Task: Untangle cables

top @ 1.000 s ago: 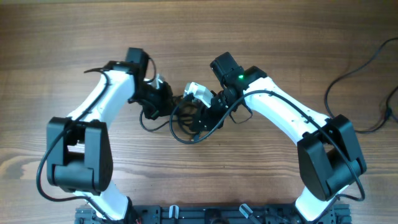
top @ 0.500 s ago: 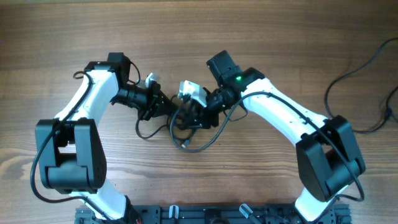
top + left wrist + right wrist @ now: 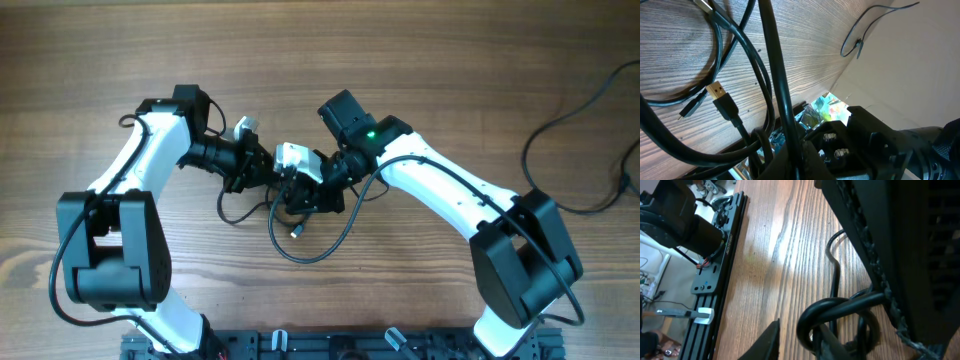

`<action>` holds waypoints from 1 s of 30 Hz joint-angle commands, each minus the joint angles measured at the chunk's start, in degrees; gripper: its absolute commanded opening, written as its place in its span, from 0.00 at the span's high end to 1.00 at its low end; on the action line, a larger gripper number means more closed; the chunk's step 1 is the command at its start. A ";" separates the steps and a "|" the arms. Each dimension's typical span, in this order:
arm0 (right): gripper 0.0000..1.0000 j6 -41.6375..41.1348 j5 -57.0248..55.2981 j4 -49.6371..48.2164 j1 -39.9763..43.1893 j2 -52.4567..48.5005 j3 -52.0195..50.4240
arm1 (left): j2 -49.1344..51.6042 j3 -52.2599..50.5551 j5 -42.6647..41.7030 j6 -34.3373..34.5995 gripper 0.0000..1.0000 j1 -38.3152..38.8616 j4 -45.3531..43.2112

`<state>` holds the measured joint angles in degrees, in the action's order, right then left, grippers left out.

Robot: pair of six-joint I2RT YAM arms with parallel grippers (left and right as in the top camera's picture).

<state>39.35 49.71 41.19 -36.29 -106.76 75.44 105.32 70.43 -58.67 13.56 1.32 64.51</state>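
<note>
The cables (image 3: 300, 246) form a black tangle at the table's middle, with loose loops trailing toward the front and a small plug (image 3: 297, 232) inside them. My left gripper (image 3: 268, 172) reaches in from the left. In the left wrist view this gripper (image 3: 792, 162) is shut on one cable (image 3: 772, 65); a gold USB plug (image 3: 720, 94) lies beside it. My right gripper (image 3: 297, 192) meets the tangle from the right. In the right wrist view its jaws (image 3: 799, 345) stand apart around a knotted loop (image 3: 840, 317), bare wood showing between one fingertip (image 3: 772, 340) and the loop.
A thicker black wire (image 3: 570, 120) curls across the table's far right. A black rail (image 3: 330, 345) runs along the front edge, also seen in the right wrist view (image 3: 715, 260). A dark body with a serrated edge (image 3: 875, 255) fills that view's upper right.
My right gripper has moved left, up against the left gripper, and its jaws have narrowed. The trailing loops have shifted and hang lower. The left arm swung left, then held still.
</note>
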 commanded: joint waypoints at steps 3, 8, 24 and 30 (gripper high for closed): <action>0.89 1.16 -0.44 -0.11 0.04 0.57 -0.20 | -0.52 -0.46 -1.97 -1.20 0.90 -0.48 0.09; 0.96 1.14 -0.83 -0.46 0.04 0.59 -0.20 | -0.52 -0.46 -1.95 -1.22 0.90 -0.48 0.04; 0.96 -30.29 -10.40 -7.98 0.52 0.59 -0.20 | -0.52 -0.46 1.36 -1.42 0.41 -0.50 -2.62; 0.96 -46.60 -16.61 -7.98 0.52 0.57 -0.20 | -0.55 -0.46 4.94 -6.38 0.03 -2.40 -1.95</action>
<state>4.58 37.58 33.41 -36.05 -106.76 75.35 105.32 70.41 -55.44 11.79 0.54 61.95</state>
